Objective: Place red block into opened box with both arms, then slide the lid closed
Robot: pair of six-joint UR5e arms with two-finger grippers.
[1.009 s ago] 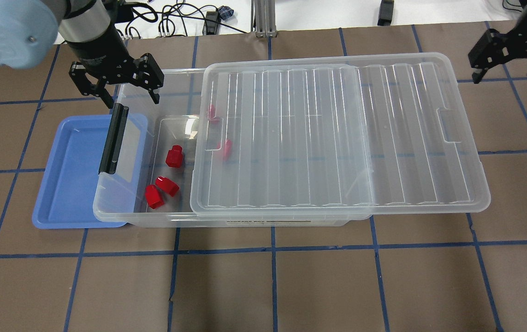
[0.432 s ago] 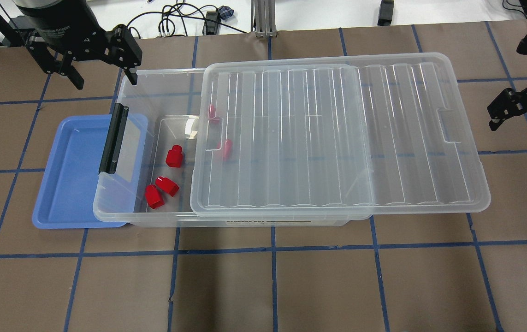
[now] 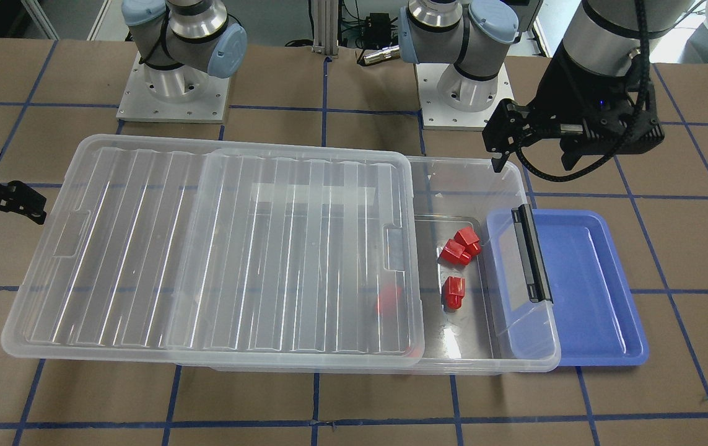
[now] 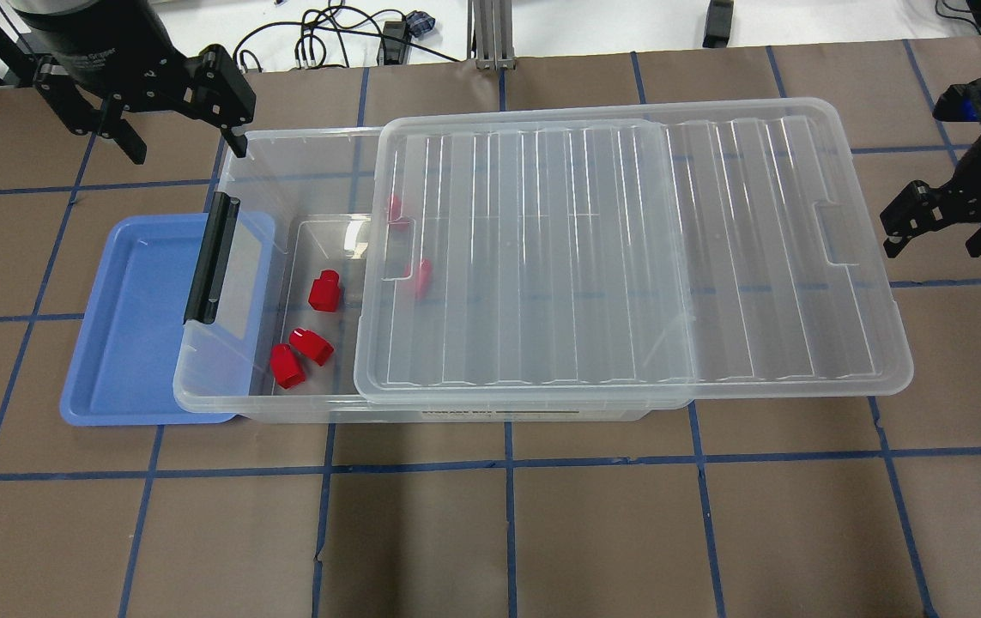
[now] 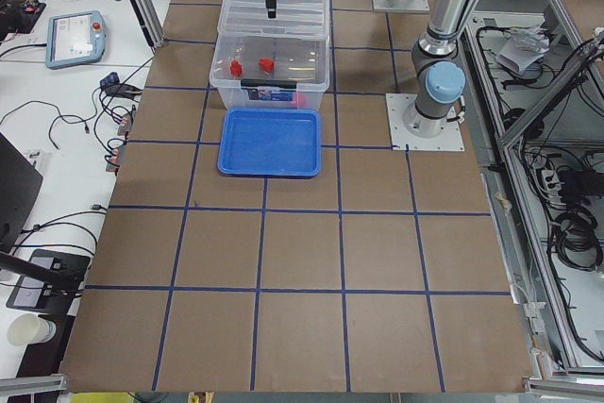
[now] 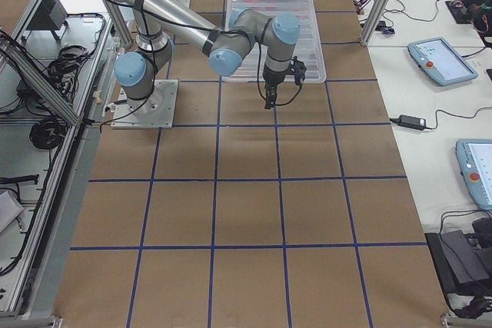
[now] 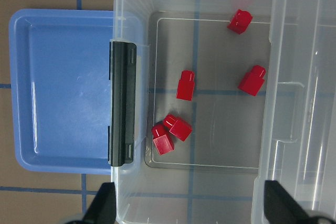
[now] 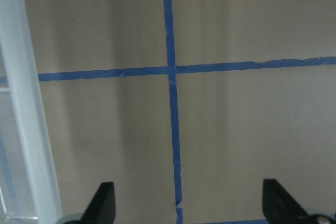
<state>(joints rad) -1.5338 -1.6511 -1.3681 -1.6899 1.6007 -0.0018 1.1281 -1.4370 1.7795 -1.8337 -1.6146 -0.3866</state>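
Observation:
Several red blocks lie in the box point(image 4: 301, 408), three of them point(image 4: 324, 290) point(image 7: 185, 85) in its uncovered left end and two point(image 4: 419, 276) under the lid's edge. The lid point(image 4: 627, 257) point(image 3: 205, 248) covers most of the box and overhangs its right end. My left gripper point(image 4: 185, 150) point(image 3: 530, 162) point(image 7: 189, 208) hangs open and holds nothing above the box's far left corner. My right gripper point(image 4: 932, 245) point(image 3: 0, 210) point(image 8: 189, 208) is open and holds nothing over bare table, just off the lid's right end, level with its tab recess point(image 4: 833, 233).
A blue tray point(image 4: 130, 326) holds nothing and sits against the box's left end, partly under it. The black latch bar point(image 4: 212, 260) stands over that end. Cables and a white bench lie beyond the table's far edge point(image 4: 327, 34).
The left gripper has pulled back and to the left from the box's far left corner. The right gripper has come nearer, down toward the lid's right end. Blocks, box and lid have not moved.

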